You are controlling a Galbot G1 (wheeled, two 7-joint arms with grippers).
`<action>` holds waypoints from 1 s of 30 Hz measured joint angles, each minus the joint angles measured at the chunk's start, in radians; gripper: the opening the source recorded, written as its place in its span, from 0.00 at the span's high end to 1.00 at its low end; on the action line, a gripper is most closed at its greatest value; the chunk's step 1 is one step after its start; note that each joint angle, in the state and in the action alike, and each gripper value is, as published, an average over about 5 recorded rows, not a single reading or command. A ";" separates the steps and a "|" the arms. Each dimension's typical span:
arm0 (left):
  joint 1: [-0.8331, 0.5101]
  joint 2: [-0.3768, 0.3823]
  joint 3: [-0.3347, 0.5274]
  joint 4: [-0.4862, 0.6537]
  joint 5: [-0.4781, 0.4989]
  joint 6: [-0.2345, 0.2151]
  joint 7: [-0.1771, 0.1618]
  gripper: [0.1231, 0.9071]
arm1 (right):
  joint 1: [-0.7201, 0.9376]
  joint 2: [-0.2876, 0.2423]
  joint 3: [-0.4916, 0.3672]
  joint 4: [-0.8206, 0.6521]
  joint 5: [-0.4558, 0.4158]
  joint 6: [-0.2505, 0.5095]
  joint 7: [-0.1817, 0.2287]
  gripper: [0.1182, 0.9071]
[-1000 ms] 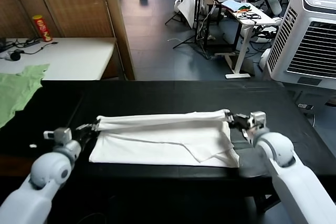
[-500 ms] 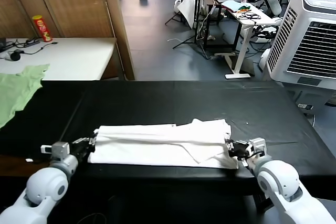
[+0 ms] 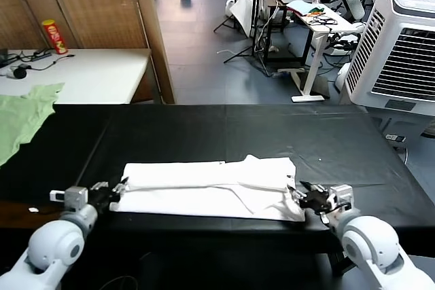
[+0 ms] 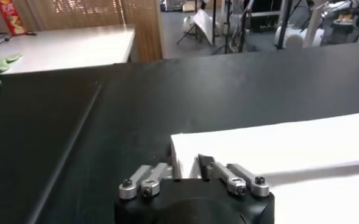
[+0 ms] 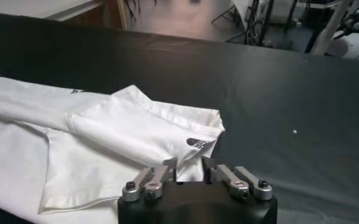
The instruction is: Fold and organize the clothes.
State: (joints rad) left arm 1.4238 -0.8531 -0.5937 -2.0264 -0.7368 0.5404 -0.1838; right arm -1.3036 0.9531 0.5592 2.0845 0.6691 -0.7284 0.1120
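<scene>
The left gripper [image 3: 115, 189] sits at the near edge of the black table [image 3: 204, 127], at about eight o'clock from the cloth's centre, fingers spread and pinching nothing; the left wrist view shows its tips [image 4: 188, 170] parted just at the corner of the white T-shirt [image 4: 277, 146]. The right gripper [image 3: 299, 197] mirrors it at about four o'clock, jaws also apart and empty, its tips [image 5: 190, 165] standing at the hem beside a small dark print.

The white T-shirt [image 3: 207, 188] lies flat as a long band across the near half of the table, folded lengthwise, with one sleeve flap turned over near the right end [image 5: 142, 131].

Judgement: the lengthwise fold appears laid and released. To finish the step well, both grippers should draw clear level and outward, away from the cloth, so no finger snags the hem and drags the fold open. The overlapping flap at the right end is uneven and may want smoothing before any crosswise fold.

Farther off, at about ten o'clock, a pale green garment [image 3: 24, 117] drapes over the table's left end. Beyond it stands a white side table [image 3: 88, 73] bearing a red canister [image 3: 54, 36]. At about two o'clock stands a large white air cooler [image 3: 401, 45]; desks and stands fill the grey-floored room behind
</scene>
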 joint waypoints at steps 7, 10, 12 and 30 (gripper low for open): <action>-0.032 -0.041 -0.004 0.005 -0.039 -0.022 -0.023 0.14 | 0.083 0.053 -0.012 -0.086 -0.068 0.054 0.012 0.14; -0.085 -0.070 0.016 0.045 -0.049 -0.027 -0.025 0.14 | 0.129 0.084 -0.040 -0.142 -0.094 0.067 0.003 0.14; -0.118 -0.089 0.030 0.076 -0.057 -0.027 -0.025 0.14 | 0.156 0.104 -0.057 -0.179 -0.109 0.078 -0.003 0.14; -0.223 -0.170 0.072 0.246 -0.062 -0.055 -0.001 0.44 | 0.255 0.258 -0.135 -0.373 -0.229 0.120 -0.041 0.68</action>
State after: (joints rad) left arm 1.2005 -1.0231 -0.5219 -1.7800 -0.7983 0.4857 -0.1851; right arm -1.0488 1.2115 0.4238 1.7115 0.4401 -0.6082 0.0710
